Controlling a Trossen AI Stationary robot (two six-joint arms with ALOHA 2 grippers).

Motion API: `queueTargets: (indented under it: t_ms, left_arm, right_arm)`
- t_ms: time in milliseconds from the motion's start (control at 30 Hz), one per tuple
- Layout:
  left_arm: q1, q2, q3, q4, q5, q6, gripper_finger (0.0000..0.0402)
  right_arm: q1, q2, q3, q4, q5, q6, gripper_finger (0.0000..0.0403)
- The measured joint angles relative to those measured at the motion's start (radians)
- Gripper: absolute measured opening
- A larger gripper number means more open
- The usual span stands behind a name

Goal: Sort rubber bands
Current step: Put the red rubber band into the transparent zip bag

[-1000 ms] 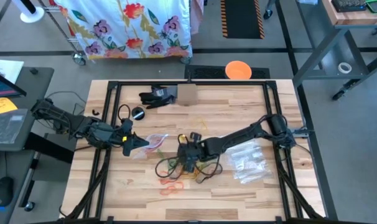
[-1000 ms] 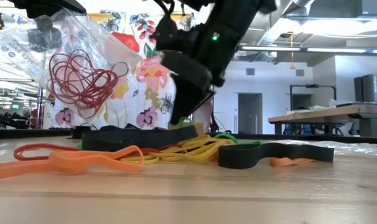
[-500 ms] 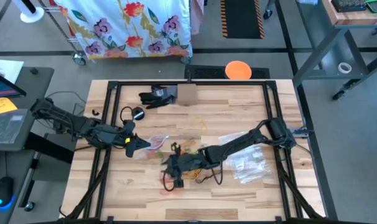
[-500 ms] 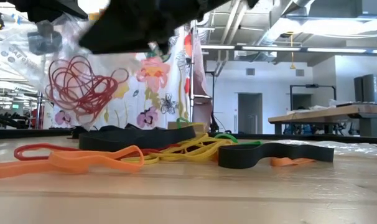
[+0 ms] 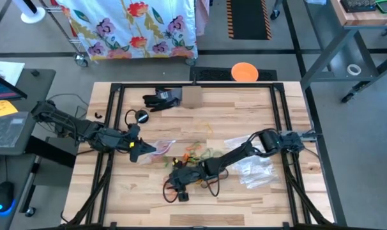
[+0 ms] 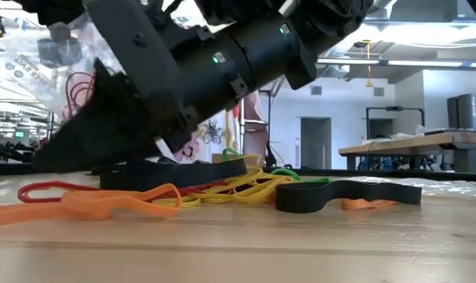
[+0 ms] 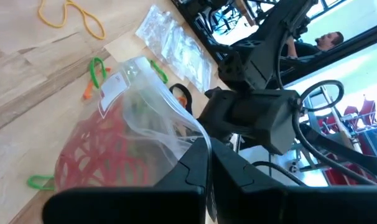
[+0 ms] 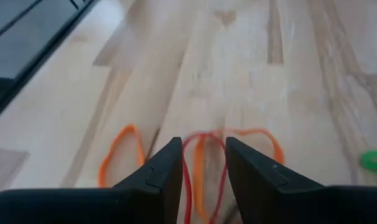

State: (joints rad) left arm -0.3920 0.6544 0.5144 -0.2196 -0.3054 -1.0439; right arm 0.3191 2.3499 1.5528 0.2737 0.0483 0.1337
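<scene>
A pile of rubber bands in yellow, green, orange, red and black lies mid-table. My right gripper slants low over the pile's near-left side, open. In the right wrist view its fingers stand on either side of a red band, with orange bands lying just beyond. I cannot tell whether they touch it. My left gripper is shut on a clear bag holding red bands, left of the pile. My left gripper pinches a gathered edge of the clear bag's plastic between its two fingers, coming from the table's left and slanting slightly down. In the low view the bag hangs lifted clear of the table, its red bands sagging inside.
Several clear zip bags lie right of the pile under my right arm. A dark glove-like object and a small brown box sit at the far edge. Black frame rails border the table.
My right gripper has swung from above the pile toward the table's near-left and down, tipping from steeply downward to a shallow slant. It now fills much of the low view and hides part of the bag. The bands have stayed put.
</scene>
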Motion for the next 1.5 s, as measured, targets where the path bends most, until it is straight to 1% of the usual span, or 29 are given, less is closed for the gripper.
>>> queueTargets:
  t_ms: [300,467,600,700,833,867,1000,1100,1200,1300,1367,1433,1500]
  left_arm:
    - [0.000,0.000,0.000,0.000,0.005,0.004,0.0000]
    - [0.000,0.000,0.000,0.000,0.005,0.010,0.0000]
    - [0.000,0.000,0.000,0.000,0.005,0.014,0.0000]
    - [0.000,0.000,0.000,0.000,0.005,0.017,0.0000]
    - [0.000,0.000,0.000,-0.001,0.005,0.017,0.0000]
    - [0.000,0.000,0.000,-0.001,0.005,0.017,0.0000]
    - [0.000,0.000,0.000,0.000,0.005,0.017,0.0000]
    - [0.000,0.000,0.000,0.000,0.005,0.017,0.0000]
    - [-0.001,0.000,0.000,0.000,0.005,0.017,0.0000]
    - [-0.001,0.000,0.000,0.000,0.013,0.017,0.0000]
    - [-0.001,0.000,0.000,-0.002,0.015,0.017,0.0000]
    - [-0.001,0.000,0.000,-0.006,0.018,0.018,0.0000]
    - [-0.001,0.000,0.000,-0.007,0.020,0.025,0.0000]
  right_arm:
    - [-0.007,0.013,0.012,-0.034,0.005,-0.001,0.0120]
    - [-0.014,0.013,0.013,-0.107,0.024,0.007,0.0120]
    - [-0.014,0.011,0.014,-0.127,0.031,0.021,0.0116]
    - [-0.012,0.011,0.014,-0.127,0.032,0.019,0.0090]
    - [-0.012,0.011,0.012,-0.114,0.033,0.013,0.0017]
    - [-0.012,0.012,0.011,-0.100,0.033,0.003,0.0010]
    - [-0.012,0.008,0.011,-0.011,0.032,-0.006,0.0004]
    - [-0.012,0.000,0.053,-0.001,0.032,-0.031,0.0002]
    - [-0.012,-0.015,0.120,-0.042,0.032,-0.080,0.0001]
    - [-0.006,-0.041,0.192,-0.163,0.037,-0.137,0.0001]
    - [0.000,-0.045,0.250,-0.246,0.083,-0.177,0.0001]
    - [0.013,-0.070,0.299,-0.386,0.159,-0.225,0.0001]
    - [0.016,-0.084,0.350,-0.475,0.216,-0.243,0.0001]
